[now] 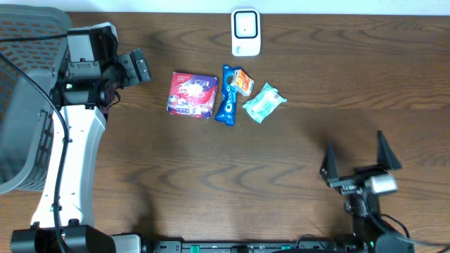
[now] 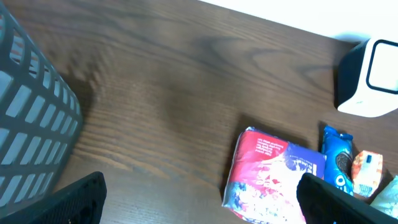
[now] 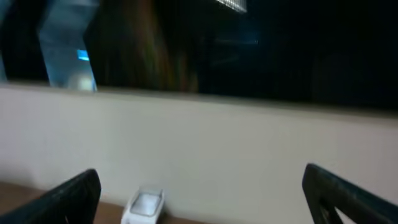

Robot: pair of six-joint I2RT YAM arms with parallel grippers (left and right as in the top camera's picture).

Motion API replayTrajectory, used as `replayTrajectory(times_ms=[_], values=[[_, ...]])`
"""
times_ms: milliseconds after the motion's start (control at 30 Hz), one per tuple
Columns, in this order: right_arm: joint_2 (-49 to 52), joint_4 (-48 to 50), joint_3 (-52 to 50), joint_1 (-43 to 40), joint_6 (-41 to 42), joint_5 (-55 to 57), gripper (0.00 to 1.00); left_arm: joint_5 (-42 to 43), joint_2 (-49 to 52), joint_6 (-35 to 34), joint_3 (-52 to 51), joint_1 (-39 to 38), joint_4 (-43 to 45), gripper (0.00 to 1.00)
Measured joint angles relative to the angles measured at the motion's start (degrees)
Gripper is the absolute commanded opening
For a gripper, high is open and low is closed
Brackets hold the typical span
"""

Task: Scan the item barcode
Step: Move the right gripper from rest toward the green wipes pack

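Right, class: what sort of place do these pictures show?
Probably a mock shop checkout on a wooden table: a white barcode scanner, a red snack packet and a blue Oreo pack laid out, and a grey slotted basket.

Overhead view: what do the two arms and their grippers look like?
The left arm is white with black joints, a black cable along it and a blocky black left gripper. The visible end of the right arm is black with a silver wrist block; the right gripper has two pointed black fingers.
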Motion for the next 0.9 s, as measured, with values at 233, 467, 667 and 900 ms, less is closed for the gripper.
replayTrajectory(times_ms=[233, 467, 667, 900], values=[[2.2, 6.4, 1.0, 0.0, -2.6, -4.3, 0.99, 0.0, 0.0, 0.0, 0.0, 0.0, 0.0, 0.98], [19.4, -12.5, 16.0, 0.0, -8.3, -8.2, 0.99, 0.0, 0.0, 0.0, 0.0, 0.0, 0.0, 0.98], [40.1, -32.3, 37.4, 0.0, -11.0, -10.2, 0.99, 0.0, 0.0, 0.0, 0.0, 0.0, 0.0, 0.98], [60.1, -42.6, 52.4, 0.0, -9.3, -25.0, 0.99, 0.0, 0.0, 0.0, 0.0, 0.0, 0.0, 0.98]])
